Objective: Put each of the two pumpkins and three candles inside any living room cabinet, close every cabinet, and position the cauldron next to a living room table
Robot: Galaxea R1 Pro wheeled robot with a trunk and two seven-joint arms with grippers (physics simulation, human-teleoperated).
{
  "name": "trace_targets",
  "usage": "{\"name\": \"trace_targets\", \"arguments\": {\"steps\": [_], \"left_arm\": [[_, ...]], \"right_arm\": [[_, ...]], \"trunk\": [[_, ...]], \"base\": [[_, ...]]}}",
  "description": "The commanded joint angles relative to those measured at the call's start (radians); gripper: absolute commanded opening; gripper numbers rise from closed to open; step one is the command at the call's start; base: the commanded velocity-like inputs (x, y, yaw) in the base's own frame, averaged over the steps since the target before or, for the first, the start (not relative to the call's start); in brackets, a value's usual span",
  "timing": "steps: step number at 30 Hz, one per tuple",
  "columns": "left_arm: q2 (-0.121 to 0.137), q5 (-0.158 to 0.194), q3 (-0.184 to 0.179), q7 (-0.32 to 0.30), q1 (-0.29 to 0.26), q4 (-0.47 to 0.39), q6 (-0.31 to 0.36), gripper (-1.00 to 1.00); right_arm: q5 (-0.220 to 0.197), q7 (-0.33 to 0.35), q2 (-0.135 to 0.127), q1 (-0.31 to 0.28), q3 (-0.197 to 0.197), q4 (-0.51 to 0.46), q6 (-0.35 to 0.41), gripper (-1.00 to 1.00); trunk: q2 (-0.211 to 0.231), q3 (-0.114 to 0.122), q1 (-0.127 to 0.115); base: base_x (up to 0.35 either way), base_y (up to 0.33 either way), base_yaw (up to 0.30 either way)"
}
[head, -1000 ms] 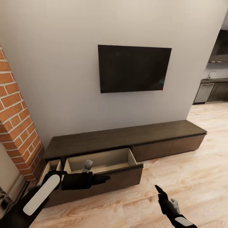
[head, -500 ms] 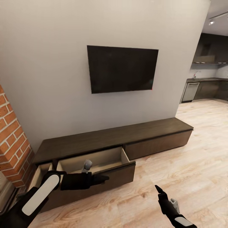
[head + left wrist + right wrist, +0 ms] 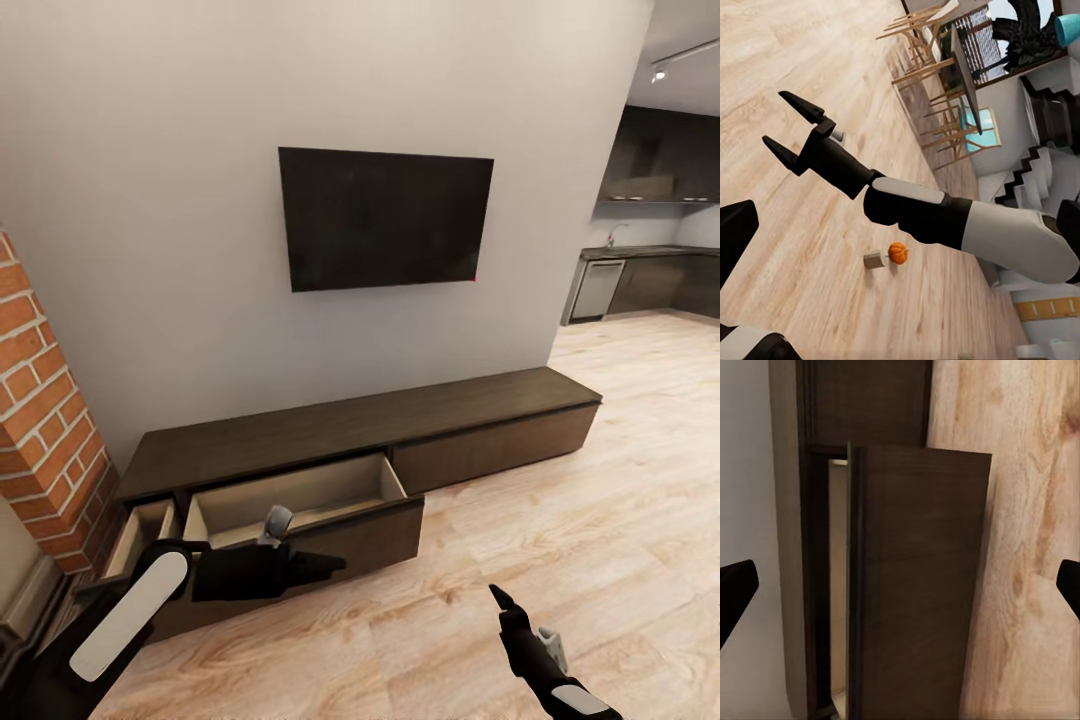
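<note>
Two drawers of the cabinet (image 3: 330,440) stand pulled out, showing pale wood inside: a wide one at 7 o'clock in the head view and a narrow one beside the brick column (image 3: 45,420). The left gripper (image 3: 325,565) hangs in front of the wide drawer; I cannot tell whether it is released. The right gripper (image 3: 791,127) is spread apart and empty over the wooden floor (image 3: 600,520). One pumpkin (image 3: 898,253) lies on that floor, touching a small beige block (image 3: 875,260).

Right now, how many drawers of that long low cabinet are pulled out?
2. A wide drawer stands open near the cabinet's middle, and a narrow drawer is open at the end by the brick wall. The rest look shut.
</note>
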Motion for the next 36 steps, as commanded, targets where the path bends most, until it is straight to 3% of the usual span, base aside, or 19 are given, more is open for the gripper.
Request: {"name": "trace_targets", "arguments": {"steps": [1,10,21,28,30,33,36], "left_arm": [[0.001,-0.005,-0.001,-0.007,-0.001,0.0,0.001,1.0],[0.001,-0.005,-0.002,-0.007,-0.001,-0.001,0.001,1.0],[0.001,-0.006,-0.002,-0.007,-0.001,-0.001,0.001,1.0],[0.003,-0.014,-0.001,-0.005,-0.001,0.0,-0.001,1.0],[0.012,-0.019,0.003,-0.001,-0.001,0.0,-0.001,1.0],[0.048,-0.022,0.008,0.012,-0.001,0.0,-0.003,1.0],[0.076,-0.023,0.007,0.068,-0.001,0.0,-0.004,1.0]], "right_arm": [[-0.002,0.004,0.0,-0.001,-0.008,0.001,0.008,1.0],[-0.002,0.002,0.0,-0.001,-0.008,-0.001,0.012,1.0],[0.0,0.002,0.0,-0.001,-0.005,-0.002,0.01,1.0],[0.034,-0.006,0.0,-0.001,0.044,-0.002,0.008,1.0],[0.037,-0.013,0.0,-0.001,0.048,-0.002,0.006,1.0],[0.045,-0.033,0.0,-0.001,0.057,-0.004,-0.008,1.0],[0.105,-0.068,0.0,-0.001,0.125,-0.006,-0.053,1.0]], "trunk": [[-0.001,-0.001,0.0],[-0.001,-0.003,0.0],[-0.001,-0.01,0.0],[-0.001,-0.014,0.0],[-0.001,-0.015,0.0],[-0.001,-0.017,0.0],[-0.001,-0.017,0.0]], "base": [[-0.062,0.0,0.0],[-0.1,0.0,0.032],[-0.004,0.0,0.258],[0.0,0.0,0.276],[0.0,0.0,0.276],[0.0,0.0,0.193],[0.0,0.0,0.05]]}}
